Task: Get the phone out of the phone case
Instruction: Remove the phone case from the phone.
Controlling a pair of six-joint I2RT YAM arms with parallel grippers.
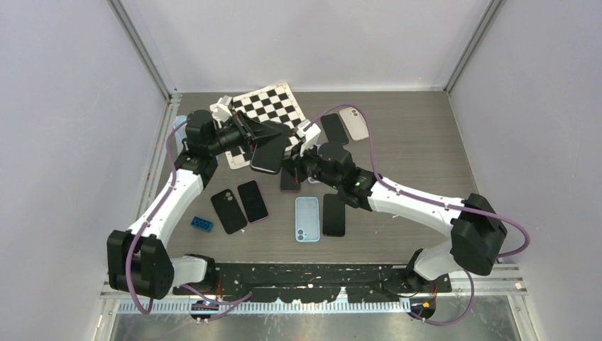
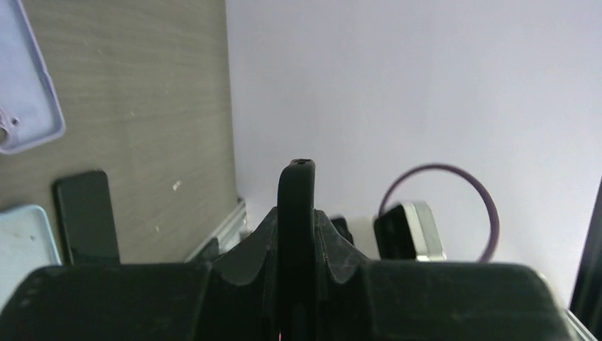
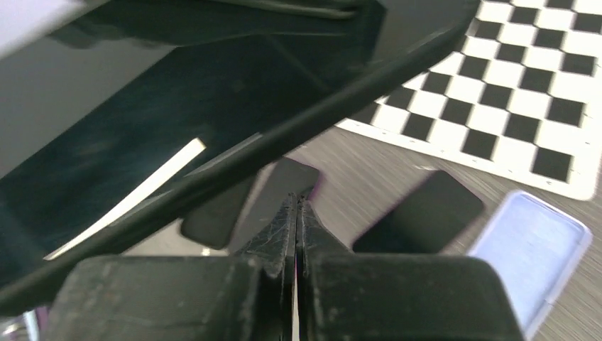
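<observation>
Closest to my bases lie a light blue case (image 1: 307, 219) and a black handset (image 1: 334, 214) side by side, with two more dark handsets (image 1: 228, 211) and a small blue block (image 1: 201, 224) off to the left. Beyond them my left pincer (image 2: 297, 238) is clamped on the edge of the black phone case (image 2: 297, 188), holding it off the table (image 1: 412, 149) with the phone (image 3: 177, 92) inside. My right pincer (image 3: 295, 213) is pressed together on nothing, just beneath that phone. Farther back lies the checkerboard sheet (image 1: 277, 105).
</observation>
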